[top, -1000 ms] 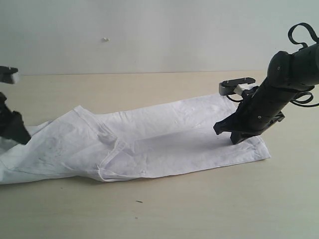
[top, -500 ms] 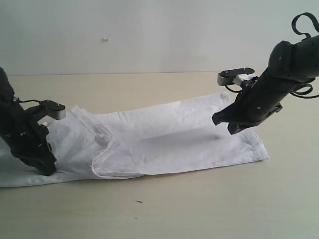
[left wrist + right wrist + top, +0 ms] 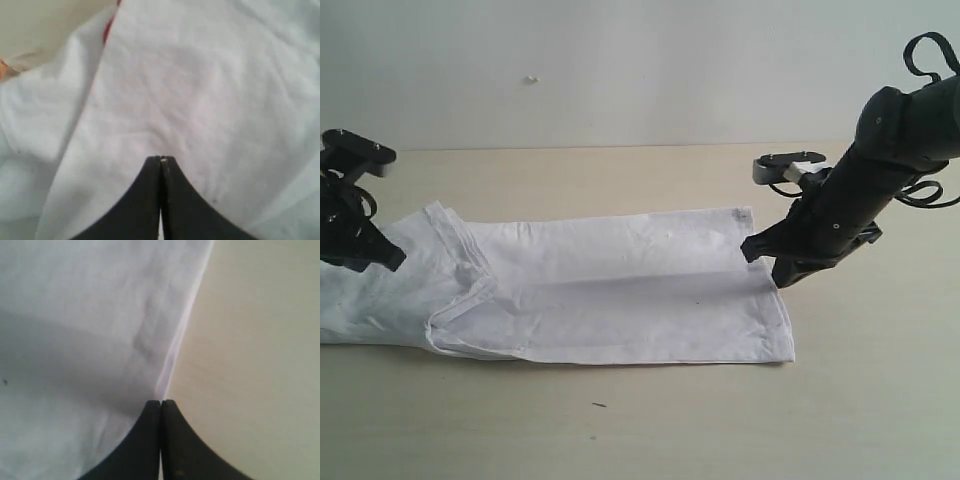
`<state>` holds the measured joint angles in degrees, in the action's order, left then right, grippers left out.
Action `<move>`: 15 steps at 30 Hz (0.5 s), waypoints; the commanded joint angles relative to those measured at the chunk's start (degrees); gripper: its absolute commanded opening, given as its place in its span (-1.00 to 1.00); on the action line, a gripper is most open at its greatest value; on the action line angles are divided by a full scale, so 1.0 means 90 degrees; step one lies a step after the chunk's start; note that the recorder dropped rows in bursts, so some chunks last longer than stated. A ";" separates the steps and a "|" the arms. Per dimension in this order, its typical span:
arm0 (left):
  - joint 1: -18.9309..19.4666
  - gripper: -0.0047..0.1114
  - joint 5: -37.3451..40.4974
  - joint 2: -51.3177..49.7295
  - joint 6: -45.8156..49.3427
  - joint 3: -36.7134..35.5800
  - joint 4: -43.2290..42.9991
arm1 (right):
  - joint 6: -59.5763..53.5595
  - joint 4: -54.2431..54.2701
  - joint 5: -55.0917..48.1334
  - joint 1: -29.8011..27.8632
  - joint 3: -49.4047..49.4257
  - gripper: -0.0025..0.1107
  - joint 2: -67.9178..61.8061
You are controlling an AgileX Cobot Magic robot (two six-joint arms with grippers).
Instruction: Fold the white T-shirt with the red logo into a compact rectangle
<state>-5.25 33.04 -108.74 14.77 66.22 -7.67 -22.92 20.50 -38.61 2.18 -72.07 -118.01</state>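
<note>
White T-shirt (image 3: 620, 290) lies as a long folded band on the table (image 3: 670, 420), apart from its far edge; its left end is cut off. Of the logo only a red sliver (image 3: 107, 30) shows. Left gripper (image 3: 161, 160) over the cloth and right gripper (image 3: 161, 402) at the hem have fingers pressed together; whether cloth is caught, I cannot tell.

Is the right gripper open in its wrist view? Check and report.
No: on the right gripper the two tips meet with no gap, at the edge of the white T-shirt.
</note>
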 commanded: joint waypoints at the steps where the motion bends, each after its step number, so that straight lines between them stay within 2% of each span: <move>1: 0.0075 -0.92 -0.0394 0.0176 -0.0006 -0.0011 0.0184 | -0.0786 0.0991 0.0174 -0.0017 -0.0024 -0.96 0.0151; 5: 0.0213 -0.92 -0.0406 0.0092 -0.0031 -0.0011 0.0268 | -0.0828 0.0872 0.0381 0.0364 -0.0024 -0.96 0.0164; 8: 0.0365 -0.92 -0.0383 0.0092 -0.0031 -0.0011 0.0265 | -0.0352 0.0265 0.0442 0.0818 -0.0024 -0.96 0.0136; 15: 0.1504 -0.92 -0.0589 0.0011 -0.0909 -0.0228 0.0265 | 0.0641 -0.0916 0.0067 0.0946 0.0021 -0.96 0.0009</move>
<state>5.64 28.88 -108.79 9.13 64.44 -5.70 -20.26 16.23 -37.29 10.58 -72.07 -117.07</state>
